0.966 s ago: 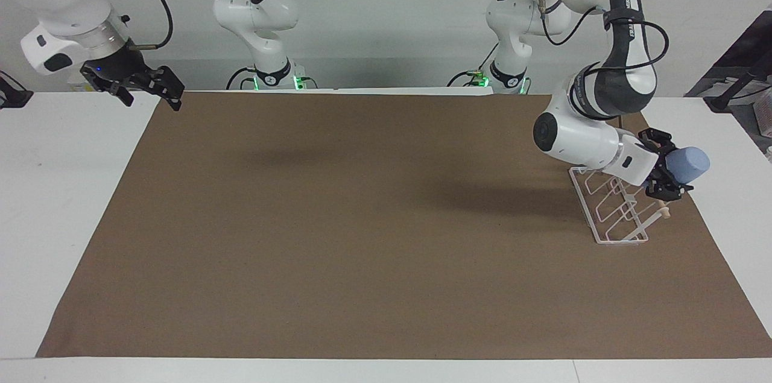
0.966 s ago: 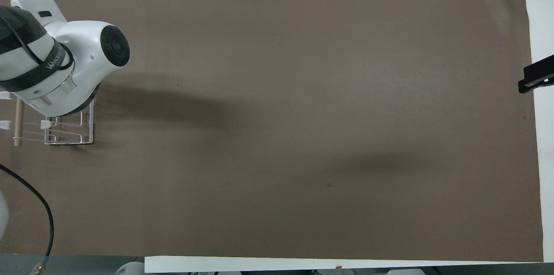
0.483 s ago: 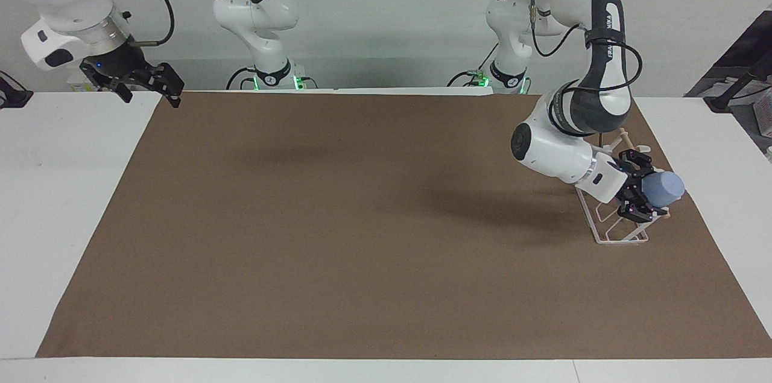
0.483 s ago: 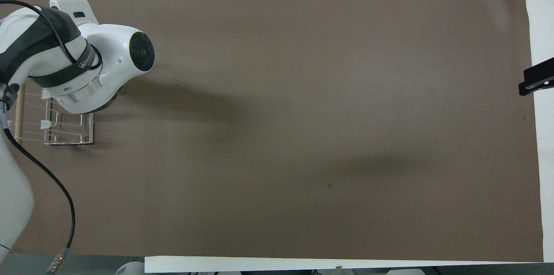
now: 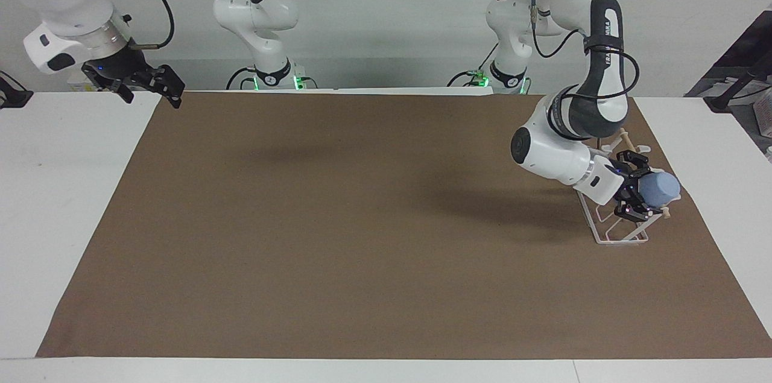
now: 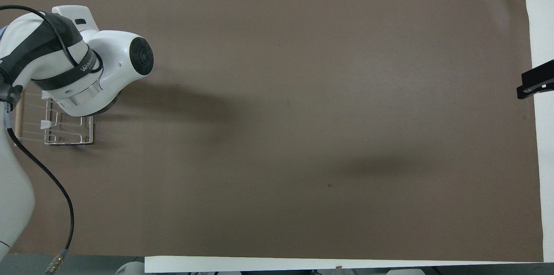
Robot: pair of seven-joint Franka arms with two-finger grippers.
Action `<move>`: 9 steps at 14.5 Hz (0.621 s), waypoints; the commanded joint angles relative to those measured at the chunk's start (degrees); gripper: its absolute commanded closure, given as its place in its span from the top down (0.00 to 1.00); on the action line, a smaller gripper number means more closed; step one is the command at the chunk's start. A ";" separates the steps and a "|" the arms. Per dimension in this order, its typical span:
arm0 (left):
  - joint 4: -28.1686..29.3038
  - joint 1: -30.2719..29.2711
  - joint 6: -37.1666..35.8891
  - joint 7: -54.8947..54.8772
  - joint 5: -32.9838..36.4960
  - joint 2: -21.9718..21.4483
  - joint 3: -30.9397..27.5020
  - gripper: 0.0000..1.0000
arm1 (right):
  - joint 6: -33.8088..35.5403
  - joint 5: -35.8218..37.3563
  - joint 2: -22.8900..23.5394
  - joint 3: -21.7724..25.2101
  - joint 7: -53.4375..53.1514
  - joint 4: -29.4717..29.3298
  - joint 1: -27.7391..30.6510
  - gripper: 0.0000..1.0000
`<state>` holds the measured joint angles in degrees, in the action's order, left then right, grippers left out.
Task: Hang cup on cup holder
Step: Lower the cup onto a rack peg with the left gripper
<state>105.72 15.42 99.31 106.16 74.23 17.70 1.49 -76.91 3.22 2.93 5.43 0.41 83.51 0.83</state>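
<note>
At the left arm's end of the table, on the brown mat [image 5: 362,238], stands the cup holder [image 5: 615,232], a white wire rack whose base rests flat on the mat and whose light wooden rod [image 5: 625,140] runs across its top. The left gripper [image 5: 640,195] hangs over this rack, turned sideways so that its fingers point outward toward the table's end rather than down. The cup [image 5: 660,189], light blue and plain, sits between the black fingers [image 5: 632,212], which are closed on its sides; one finger shows above the cup and one below it. The cup lies tilted on its side in this grasp, its rounded body sticking out past the fingertips. It sits low over the rack's slanted prongs, at the part of the rack farther from the robots; whether it touches a prong or the rod cannot be told.

In the overhead view the left arm's white wrist covers the gripper and nearly all of the cup, and only the rack's base [image 6: 69,136], a few of its wires and part of its rod show beneath it.

The right gripper [image 5: 149,86] waits in the air over the right arm's end of the table, about midway between the robots' edge and the far edge, well apart from the rack. It carries nothing, and its fingers stand spread apart. In the overhead view only a dark tip [image 6: 536,85] of it shows at the picture's edge.
</note>
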 commanded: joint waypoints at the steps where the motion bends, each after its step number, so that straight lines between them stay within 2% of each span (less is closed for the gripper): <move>1: 2.47 -1.35 2.28 0.63 1.10 -1.18 0.00 0.23 | 0.01 0.04 -1.17 -0.34 1.08 1.57 -0.13 0.99; 6: 4.84 -1.88 4.74 1.42 0.92 -1.27 0.09 0.24 | 0.01 0.04 -1.17 -0.34 1.08 1.57 0.05 0.99; 9: 5.02 -1.88 6.41 1.33 0.92 -1.27 0.09 0.27 | 0.01 0.04 -1.17 -0.34 1.08 1.57 -0.04 0.99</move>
<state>109.16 13.94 103.86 106.73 74.23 17.70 1.47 -76.90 3.22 2.91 5.24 0.41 83.77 0.60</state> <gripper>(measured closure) 0.216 0.004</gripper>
